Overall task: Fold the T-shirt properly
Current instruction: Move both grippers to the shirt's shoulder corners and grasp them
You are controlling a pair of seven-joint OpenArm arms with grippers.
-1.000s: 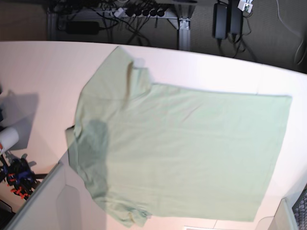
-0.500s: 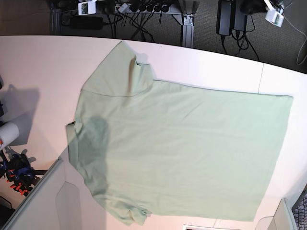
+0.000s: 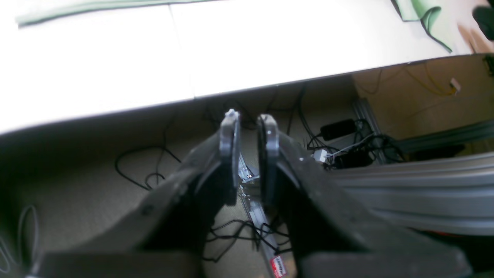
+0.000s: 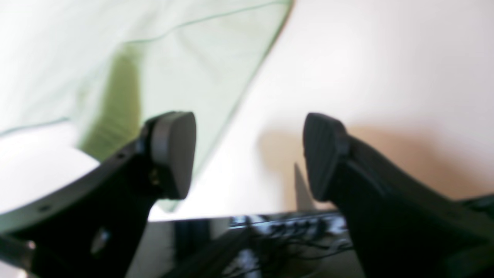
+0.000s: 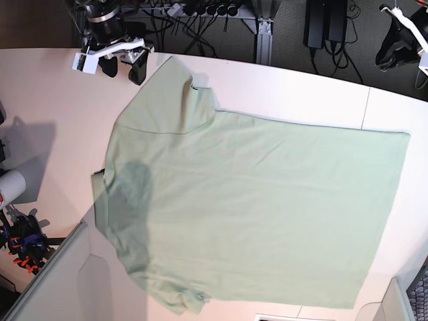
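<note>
Right wrist view is showing the right gripper (image 4: 247,154) standing wide apart, nothing lying between its two dark pads, and hovering just inside the far edge of the desk (image 4: 366,77). Just beside its left pad, the pale mint T-shirt (image 4: 173,58) is lying with a sleeve edge reaching toward the desk rim. In the base view this gripper (image 5: 124,63) is sitting at the sleeve's top corner, near but apparently not touching the cloth.

The left gripper (image 3: 249,127) is showing only a narrow slit between its pads, holding nothing, and is hanging off the desk over the cabled floor, well apart from the shirt's hem (image 3: 77,7); in the base view it (image 5: 401,40) is sitting beyond the far right corner.

The T-shirt (image 5: 254,214) is lying spread flat across the desk (image 5: 47,100), collar end toward the left, hem toward the right.

To do this step well, I judge the right gripper should be coming down onto the sleeve's outer edge, pinching one layer cleanly, while the left is opening and moving in to the hem corner on the same side, so both are lifting together and folding evenly without dragging wrinkles in.
</note>
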